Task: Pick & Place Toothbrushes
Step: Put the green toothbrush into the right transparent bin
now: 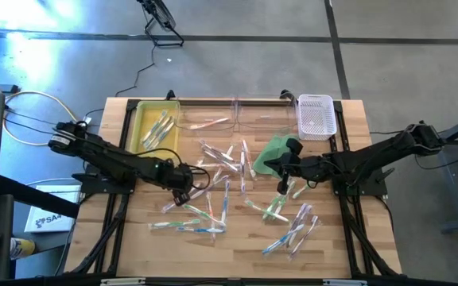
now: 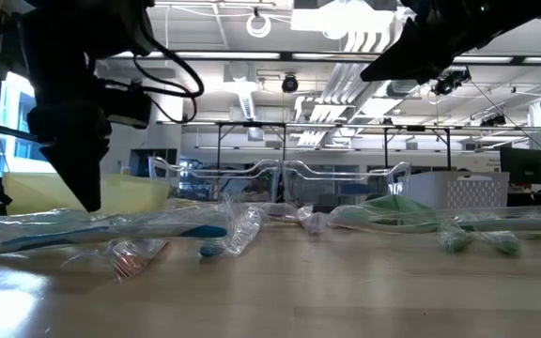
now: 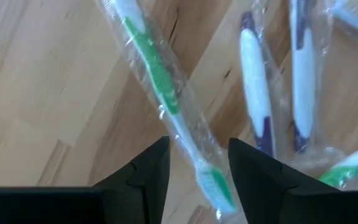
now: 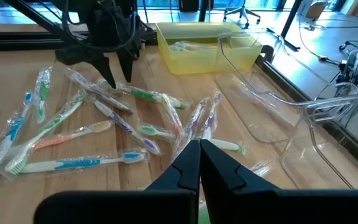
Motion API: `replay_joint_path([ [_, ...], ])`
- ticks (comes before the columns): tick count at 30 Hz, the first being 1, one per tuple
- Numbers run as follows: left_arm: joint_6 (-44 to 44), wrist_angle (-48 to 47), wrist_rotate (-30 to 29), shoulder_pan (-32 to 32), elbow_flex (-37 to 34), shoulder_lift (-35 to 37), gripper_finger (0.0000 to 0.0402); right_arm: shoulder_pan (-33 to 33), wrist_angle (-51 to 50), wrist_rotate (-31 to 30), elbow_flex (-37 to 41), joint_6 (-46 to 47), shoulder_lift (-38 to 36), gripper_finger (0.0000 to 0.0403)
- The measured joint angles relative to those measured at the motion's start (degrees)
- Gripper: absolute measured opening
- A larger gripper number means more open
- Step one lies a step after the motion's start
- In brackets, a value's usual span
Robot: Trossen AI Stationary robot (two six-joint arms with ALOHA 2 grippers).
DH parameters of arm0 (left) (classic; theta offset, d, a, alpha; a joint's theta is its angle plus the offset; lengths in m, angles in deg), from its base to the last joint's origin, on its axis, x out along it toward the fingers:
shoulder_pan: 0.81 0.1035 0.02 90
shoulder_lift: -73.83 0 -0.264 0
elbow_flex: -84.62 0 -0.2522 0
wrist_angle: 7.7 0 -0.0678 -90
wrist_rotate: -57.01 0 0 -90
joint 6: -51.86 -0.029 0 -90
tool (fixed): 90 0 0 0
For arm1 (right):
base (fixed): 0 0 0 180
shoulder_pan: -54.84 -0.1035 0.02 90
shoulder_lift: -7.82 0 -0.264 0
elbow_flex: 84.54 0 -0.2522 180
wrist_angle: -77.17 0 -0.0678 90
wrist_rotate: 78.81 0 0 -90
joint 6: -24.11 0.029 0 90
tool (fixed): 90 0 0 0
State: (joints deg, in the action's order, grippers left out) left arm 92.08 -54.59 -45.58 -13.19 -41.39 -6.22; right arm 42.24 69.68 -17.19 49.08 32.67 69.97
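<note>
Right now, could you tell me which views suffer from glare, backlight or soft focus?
Low view: bright ceiling lights backlight the arms into silhouettes. Left wrist view: the green toothbrush between the left pincer looks soft, its wrapper glinting. High view: glare on the floor at upper left.

Green toothbrush (image 3: pixel 160 87) cut off at edge

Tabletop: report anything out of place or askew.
Wrapped whitish toothbrushes lie scattered and crisscrossed over the wooden table rather than sorted; only a few sit in the yellow plastic bin. A crumpled green cloth lies among them.
</note>
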Motion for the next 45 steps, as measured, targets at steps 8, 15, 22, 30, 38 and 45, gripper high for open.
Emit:
replay_joint_path([
  [8,0.78,0.23,-0.01,0.0,0.01,-3.74,0.0159,0.0,0.04,-0.02,0.0,-1.07,0.0,0.0003],
  [15,0.76,0.1,-0.21,0.0,0.15,-4.41,0.0158,0.0,0.14,-0.02,0.0,-1.07,0.0,0.0003],
  [22,0.72,0.54,0.3,-0.01,0.15,-4.48,0.01,0.0,0.14,-0.02,0.0,-1.07,0.0,0.0003],
  [30,-0.93,-0.75,-0.7,0.02,-0.1,-3.45,0.0011,-0.04,0.14,0.0,0.0,-1.07,0.0,0.0003],
  [38,-0.96,-4.05,-3.93,0.02,-0.14,-0.07,0.0002,-0.04,0.12,0.0,0.0,-1.07,0.0,0.0003],
  [45,-4.74,-7.37,-3.91,0.02,-0.11,6.84,0.0,-0.04,0.1,0.0,0.0,-1.07,0.0,0.0003],
])
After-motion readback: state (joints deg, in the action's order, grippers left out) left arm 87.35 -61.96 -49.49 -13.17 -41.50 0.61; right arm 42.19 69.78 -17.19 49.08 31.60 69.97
